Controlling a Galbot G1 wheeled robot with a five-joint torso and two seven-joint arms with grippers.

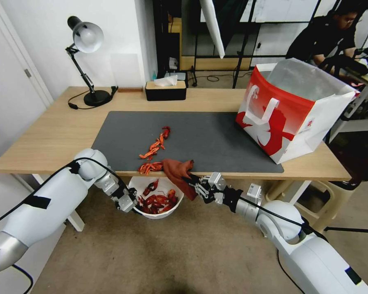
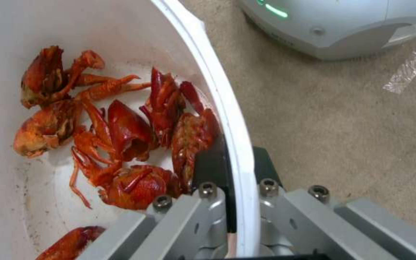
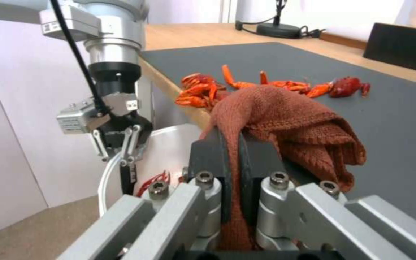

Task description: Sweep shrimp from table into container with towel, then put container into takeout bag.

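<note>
Several shrimp (image 1: 153,149) lie on the table (image 1: 49,134); left gripper (image 1: 129,203) clamps the container's (image 1: 173,208) rim; right gripper (image 1: 194,183) pinches the towel (image 1: 176,169).

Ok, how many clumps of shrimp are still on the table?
2. A diagonal trail lies on the mat; a small clump sits at the near edge of the table beside the towel, held by the right gripper. The towel may hide more.
</note>
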